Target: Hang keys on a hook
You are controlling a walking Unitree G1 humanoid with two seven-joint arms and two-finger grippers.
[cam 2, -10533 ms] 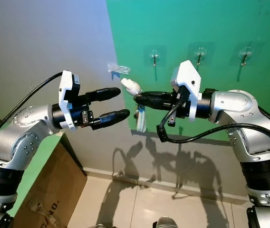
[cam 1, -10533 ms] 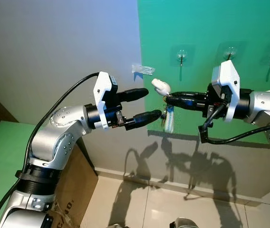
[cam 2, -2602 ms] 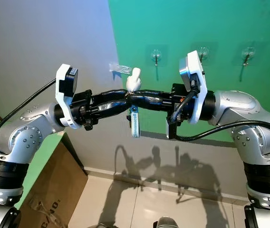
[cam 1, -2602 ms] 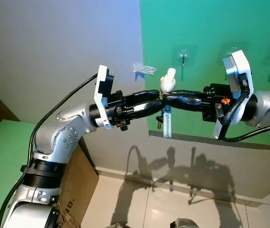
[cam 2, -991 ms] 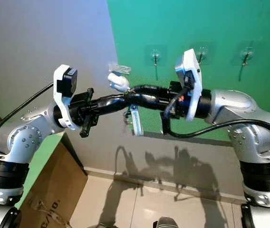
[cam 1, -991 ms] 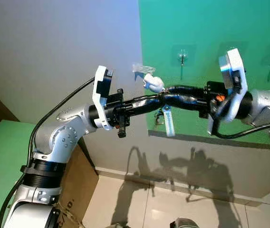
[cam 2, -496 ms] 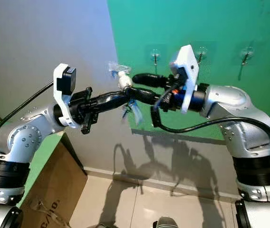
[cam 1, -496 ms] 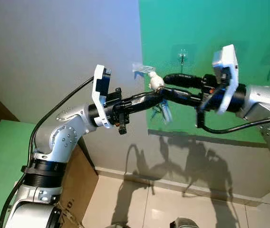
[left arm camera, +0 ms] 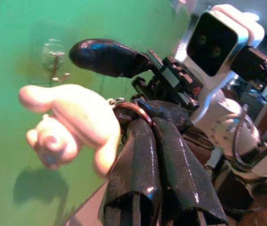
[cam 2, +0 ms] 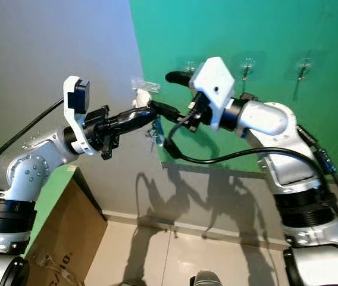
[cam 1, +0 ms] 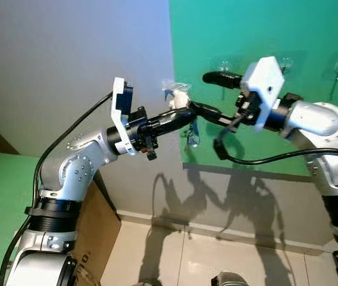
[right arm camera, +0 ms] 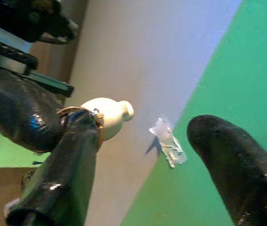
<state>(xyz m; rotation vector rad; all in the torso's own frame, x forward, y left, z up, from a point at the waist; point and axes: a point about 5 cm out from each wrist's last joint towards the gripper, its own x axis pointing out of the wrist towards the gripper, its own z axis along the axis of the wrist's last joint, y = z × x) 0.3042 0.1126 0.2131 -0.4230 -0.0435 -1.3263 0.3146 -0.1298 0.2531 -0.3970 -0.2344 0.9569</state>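
Left eye view: both arms are meeting in front of the wall, right where grey paint gives way to the green panel (cam 1: 264, 24).
Left gripper (cam 1: 188, 114): reaching out toward the green panel, fingers pressed together and pinching the key ring (left arm camera: 132, 107) of the keys (cam 1: 191, 136).
Keys: hanging below the left fingertips, with a white figurine charm (left arm camera: 72, 122) sticking up beside the ring; a bluish tag is dangling underneath.
Right gripper (cam 1: 213, 96): spread wide, upper finger (cam 1: 221, 78) pointing up and away, lower finger (right arm camera: 63, 165) lying against the left fingertips and the ring.
Hooks: clear stick-on hooks are sitting in a row on the green panel; the nearest hook (cam 1: 224, 63) is just behind the right gripper's upper finger, and the keys are hanging short of it.
Tape scrap (cam 1: 175, 86): sticking to the wall at the colour edge, just above the charm.
Cardboard box (cam 1: 94, 223): sitting low beside the left arm.
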